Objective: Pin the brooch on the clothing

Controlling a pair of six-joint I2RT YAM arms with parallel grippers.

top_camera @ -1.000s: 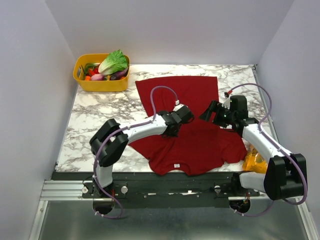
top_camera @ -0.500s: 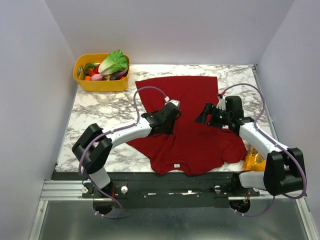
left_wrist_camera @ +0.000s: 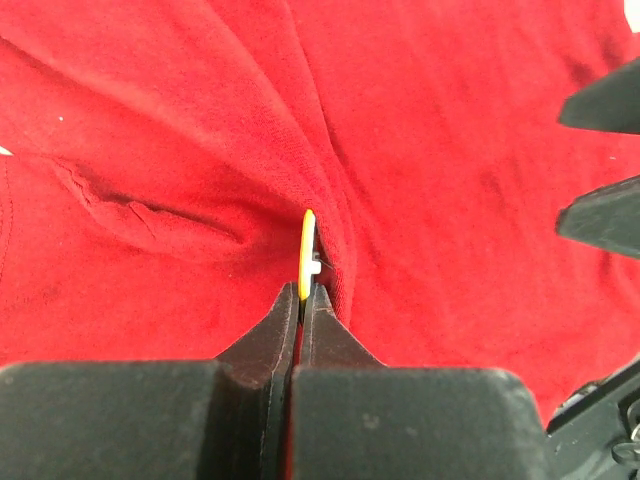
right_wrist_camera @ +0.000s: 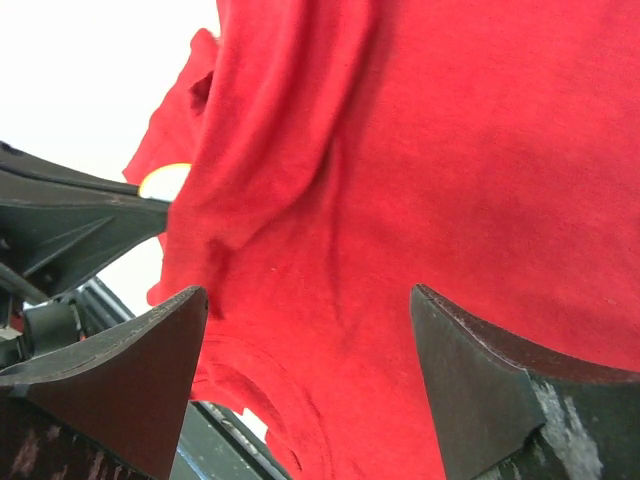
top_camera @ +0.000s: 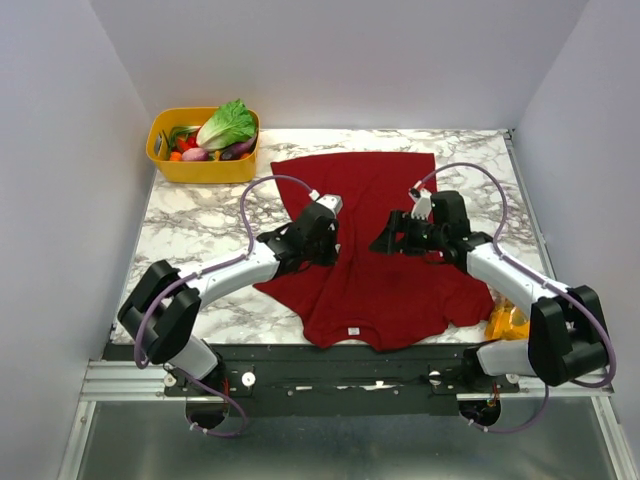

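The dark red T-shirt (top_camera: 390, 290) lies spread on the marble table, its white label at the near neckline. My left gripper (left_wrist_camera: 302, 290) is shut on the brooch (left_wrist_camera: 308, 250), a small yellow disc seen edge-on, its back stud pressed against a raised fold of the clothing (left_wrist_camera: 450, 200). In the top view the left gripper (top_camera: 325, 240) sits over the shirt's left part. My right gripper (top_camera: 385, 240) hovers open just right of it, facing it. In the right wrist view the open gripper (right_wrist_camera: 310, 310) spans bare shirt fabric (right_wrist_camera: 450, 150), and the brooch (right_wrist_camera: 165, 180) shows beyond the fold.
A yellow basket (top_camera: 200, 165) of vegetables stands at the table's far left corner. An orange-yellow snack bag (top_camera: 508, 322) lies at the near right edge beside the right arm's base. White walls close in both sides.
The right gripper has shifted left over the shirt. The left arm rose a little with the brooch still held, and the right gripper came closer to it, its jaws narrowing slightly.
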